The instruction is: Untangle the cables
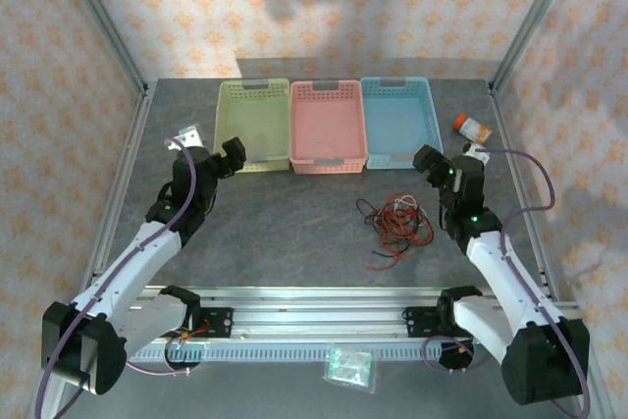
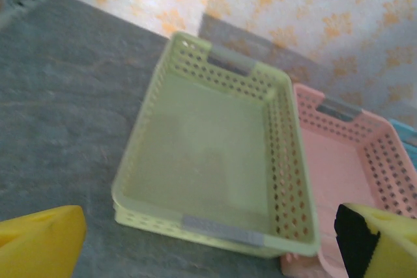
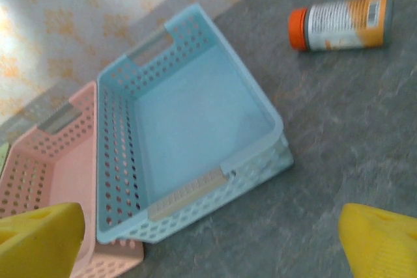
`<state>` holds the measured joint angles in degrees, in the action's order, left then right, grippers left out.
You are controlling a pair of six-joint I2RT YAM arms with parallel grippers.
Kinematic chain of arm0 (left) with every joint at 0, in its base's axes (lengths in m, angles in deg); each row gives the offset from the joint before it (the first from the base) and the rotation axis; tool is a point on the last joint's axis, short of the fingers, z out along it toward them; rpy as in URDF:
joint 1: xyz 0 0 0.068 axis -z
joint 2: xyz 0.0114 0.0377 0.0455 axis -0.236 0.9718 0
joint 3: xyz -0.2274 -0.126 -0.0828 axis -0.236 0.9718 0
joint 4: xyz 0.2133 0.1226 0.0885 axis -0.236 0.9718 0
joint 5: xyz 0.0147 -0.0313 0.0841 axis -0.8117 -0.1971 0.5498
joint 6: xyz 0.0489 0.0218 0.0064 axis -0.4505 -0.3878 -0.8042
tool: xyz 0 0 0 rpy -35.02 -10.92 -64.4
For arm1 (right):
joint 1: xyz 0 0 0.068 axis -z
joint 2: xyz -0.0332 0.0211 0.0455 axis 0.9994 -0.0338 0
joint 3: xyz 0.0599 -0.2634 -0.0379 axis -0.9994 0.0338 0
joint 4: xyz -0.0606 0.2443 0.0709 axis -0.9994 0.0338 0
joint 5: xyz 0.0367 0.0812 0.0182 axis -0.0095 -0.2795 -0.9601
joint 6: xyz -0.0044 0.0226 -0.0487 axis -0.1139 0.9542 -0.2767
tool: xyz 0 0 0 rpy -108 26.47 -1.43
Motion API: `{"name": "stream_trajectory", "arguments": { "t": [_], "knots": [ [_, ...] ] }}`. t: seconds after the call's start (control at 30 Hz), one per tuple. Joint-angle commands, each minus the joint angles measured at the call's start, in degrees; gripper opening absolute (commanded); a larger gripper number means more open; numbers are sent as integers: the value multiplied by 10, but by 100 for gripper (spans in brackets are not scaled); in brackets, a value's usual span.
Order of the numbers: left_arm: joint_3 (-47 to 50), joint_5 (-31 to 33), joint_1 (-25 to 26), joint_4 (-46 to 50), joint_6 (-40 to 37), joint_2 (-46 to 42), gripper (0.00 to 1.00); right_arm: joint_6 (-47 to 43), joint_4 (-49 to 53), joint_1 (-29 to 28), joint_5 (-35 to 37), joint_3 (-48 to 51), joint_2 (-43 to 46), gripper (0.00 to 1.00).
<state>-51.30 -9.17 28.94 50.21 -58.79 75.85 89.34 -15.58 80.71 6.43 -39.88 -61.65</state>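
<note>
Cables (image 1: 395,221) tangled, near right gripper (image 1: 426,159), untouched

Row of baskets (image 1: 329,125) at back, cables (image 1: 394,223) in front, bottle (image 1: 472,128) right of baskets.

Grey table (image 1: 285,228), green basket (image 1: 223,125), pink basket (image 1: 329,161), blue basket (image 1: 400,157), cables (image 1: 395,221), bottle (image 1: 472,128)

three baskets (image 1: 328,86), one bottle (image 1: 472,128), one cable tangle (image 1: 395,220)
</note>
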Motion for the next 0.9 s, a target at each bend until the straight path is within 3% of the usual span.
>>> {"name": "stream_trajectory", "arguments": {
  "t": [0.0,0.13,0.47,0.7,0.87],
  "knots": [
    [-33,-30,35,55,38,13,99,33,147,-1,-54,-40,-28,100],
    [-42,-19,101,54,48,33,99,24,238,-1,-78,-80,-66,100],
    [-78,-87,268,-41,107,176,99,66,355,-25,-62,-106,-96,99],
    [-92,-177,295,-90,134,244,99,56,307,-31,-124,-67,-106,97],
    [-96,-169,300,-87,142,260,99,54,268,-34,-139,-41,-135,94]
  ]
}}
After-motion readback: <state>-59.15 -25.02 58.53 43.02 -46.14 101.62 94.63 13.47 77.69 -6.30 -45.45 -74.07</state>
